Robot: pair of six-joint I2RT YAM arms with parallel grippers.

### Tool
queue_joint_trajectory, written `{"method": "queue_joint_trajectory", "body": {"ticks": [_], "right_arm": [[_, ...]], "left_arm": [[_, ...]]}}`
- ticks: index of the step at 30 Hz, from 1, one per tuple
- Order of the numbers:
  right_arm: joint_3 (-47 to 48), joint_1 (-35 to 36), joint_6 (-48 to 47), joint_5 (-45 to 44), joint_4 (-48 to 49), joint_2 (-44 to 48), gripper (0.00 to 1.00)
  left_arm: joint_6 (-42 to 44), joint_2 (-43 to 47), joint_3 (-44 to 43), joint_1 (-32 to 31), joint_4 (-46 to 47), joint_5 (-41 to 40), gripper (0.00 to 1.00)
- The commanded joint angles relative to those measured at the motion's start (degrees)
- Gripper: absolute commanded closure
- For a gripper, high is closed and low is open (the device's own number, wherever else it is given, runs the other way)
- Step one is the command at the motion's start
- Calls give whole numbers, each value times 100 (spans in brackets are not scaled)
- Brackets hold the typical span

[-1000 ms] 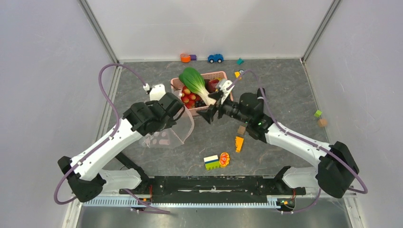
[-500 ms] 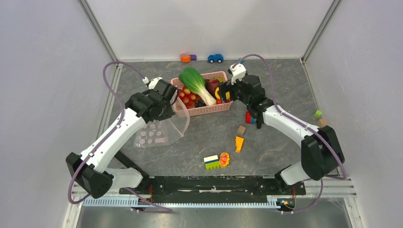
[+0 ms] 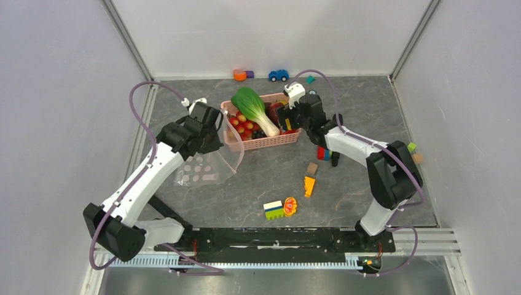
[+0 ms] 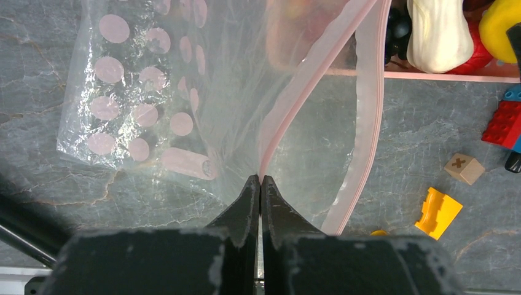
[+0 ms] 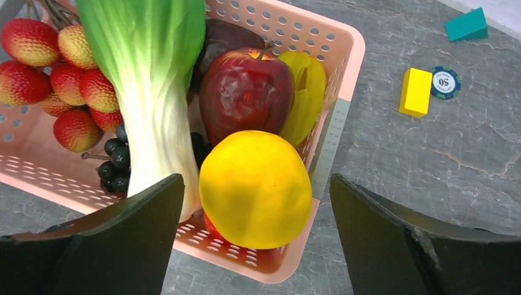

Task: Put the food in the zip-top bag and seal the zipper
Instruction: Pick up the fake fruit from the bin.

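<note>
Grey marbled bench (image 3: 258, 178): left tool (image 4: 261, 179) is pinching the pale pink zipper strip (image 4: 307, 74) of the clear soft plastic zip-top bag (image 4: 184, 74) beside the pink lattice plastic basket (image 5: 344, 55), right tool (image 5: 257, 181) is hanging wide open over the basket's round yellow-orange toy citrus (image 5: 255, 203), which I'm expecting to squirt out of an off-centre grip.

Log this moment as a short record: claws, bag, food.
left claw: shut on the zipper at the zip-top bag mouth
right claw: open, above the citrus in the basket
zip-top bag: mouth open, no food visible inside
in the basket: bok choy, apple, lychees, dark berries, citrus
</note>
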State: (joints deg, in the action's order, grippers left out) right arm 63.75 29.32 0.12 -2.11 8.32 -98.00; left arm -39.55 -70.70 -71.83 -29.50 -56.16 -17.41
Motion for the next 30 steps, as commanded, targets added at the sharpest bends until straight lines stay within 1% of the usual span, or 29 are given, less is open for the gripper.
{"method": "queue_joint_trajectory", "body": {"ticks": [1, 8, 10, 11, 12, 15, 17, 18, 22, 25, 27, 30], "right_arm": [[264, 12, -20, -123, 61, -148, 10], [288, 12, -21, 92, 2, -262, 17], [288, 12, -21, 130, 5, -281, 20], [308, 8, -21, 138, -8, -299, 23], [335, 11, -19, 161, -24, -312, 27], [357, 17, 139, 193, -42, -285, 47], [349, 13, 181, 193, -26, -172, 65], [346, 8, 177, 191, -10, -86, 69], [166, 12, 125, 392, 119, 454, 73], [-200, 12, 130, 689, 462, 1018, 77], [-493, 12, 212, 1172, 772, 1423, 77], [-992, 37, 401, 2549, 1439, 1917, 77]], "left_arm": [[300, 270, 82, 49, 358, 85, 98], [372, 210, 66, 73, 369, 195, 98], [375, 214, 64, 83, 368, 244, 98], [378, 222, 60, 93, 368, 258, 98], [363, 228, 64, 107, 357, 264, 98], [342, 264, 73, 141, 369, 315, 98], [347, 284, 92, 154, 390, 385, 98], [372, 288, 97, 155, 403, 430, 98], [440, 298, 152, 167, 508, 777, 98], [441, 302, 170, 181, 533, 889, 98], [439, 301, 182, 196, 544, 939, 98], [430, 300, 195, 237, 554, 1072, 98]]}}
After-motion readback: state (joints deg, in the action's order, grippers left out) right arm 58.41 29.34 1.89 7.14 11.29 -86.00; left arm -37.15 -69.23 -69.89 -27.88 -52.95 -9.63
